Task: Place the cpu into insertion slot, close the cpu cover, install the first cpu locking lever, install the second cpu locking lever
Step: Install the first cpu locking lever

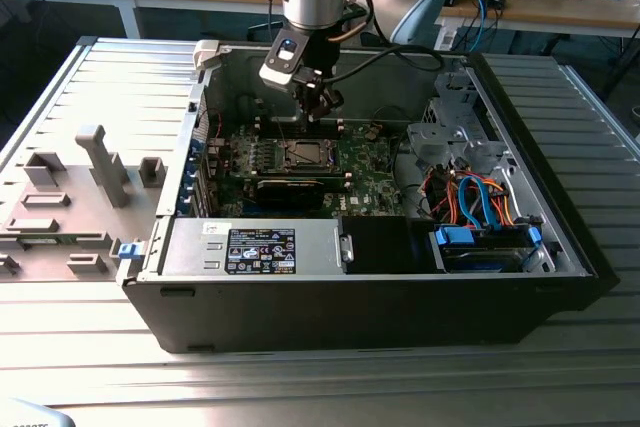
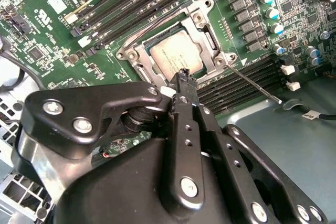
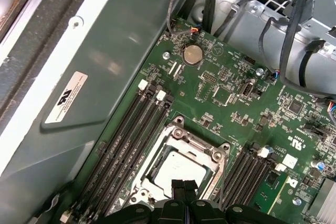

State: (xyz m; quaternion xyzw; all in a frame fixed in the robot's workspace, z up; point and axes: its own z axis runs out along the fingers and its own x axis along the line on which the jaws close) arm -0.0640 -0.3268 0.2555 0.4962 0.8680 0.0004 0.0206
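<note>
the claw (image 1: 320, 107) hangs from the arm inside an open computer case (image 1: 560, 247) that lies on a ribbed metal worktop (image 1: 300, 387). its two black fingers are pressed together tip to tip with nothing between them, as seen in both wrist views (image 2: 182, 73) (image 3: 184, 184).

the cpu (image 2: 176, 53) sits flat in the insertion slot (image 1: 305, 154), its silvery top facing up (also seen in the first wrist view (image 3: 181, 169)). the cpu cover (image 2: 207, 32) lies down flat around it, and the chip shows through the open middle of the frame. the claw's tips are just above the edge of the cover and very near it; i cannot tell whether they touch.

in the second wrist view a thin metal locking lever (image 2: 252, 82) runs out from one corner of the socket and crosses over the black memory slots (image 2: 247, 80) beside it. the green circuit board (image 3: 231, 93) surrounds the socket, with more memory slots (image 3: 128, 140) along the other side and a round coin battery (image 3: 192, 54) further off near the case wall.

in the exterior view a labelled power supply box (image 1: 260, 250) fills the near edge of the case, blue cables (image 1: 480, 197) lie toward the exterior view's right, and a grey fixture (image 1: 100, 162) stands on the worktop to the exterior view's left, well apart from the claw.
</note>
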